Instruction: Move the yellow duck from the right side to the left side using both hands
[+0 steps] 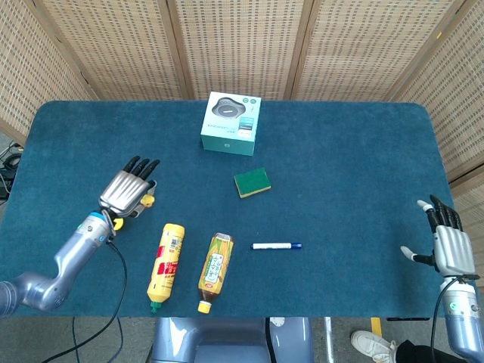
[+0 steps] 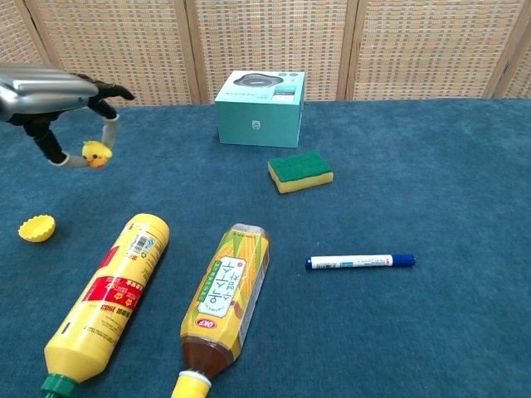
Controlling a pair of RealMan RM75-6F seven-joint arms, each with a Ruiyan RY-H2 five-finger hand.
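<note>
Both hands: I have one busy near the table's left edge and one idle off its right edge.
Left hand (image 2: 62, 95): I pinch the yellow duck (image 2: 96, 153) between my thumb and a finger, my other fingers stretched out flat above it.
Yellow duck: it hangs under my left hand, lifted off the cloth, over the left part of the table (image 1: 340, 166) and well away from the right side.
Right hand (image 1: 446, 246): I hold nothing here; my fingers are spread and point forward, just past the table's right edge near the front corner.
Yellow cap (image 2: 37, 227): it lies on the cloth near the left edge, below the duck in the chest view.
Yellow bottle (image 2: 108, 303): it lies on its side by the front edge, green tip toward me.
Corn tea bottle (image 2: 226, 303): it lies beside the yellow bottle, on its right.
Marker (image 2: 360, 261): it lies flat right of the tea bottle, blue cap pointing right.
Sponge (image 2: 300, 171): green side up, near the table's middle.
Teal box (image 2: 259, 108): it stands behind the sponge, toward the back edge.
</note>
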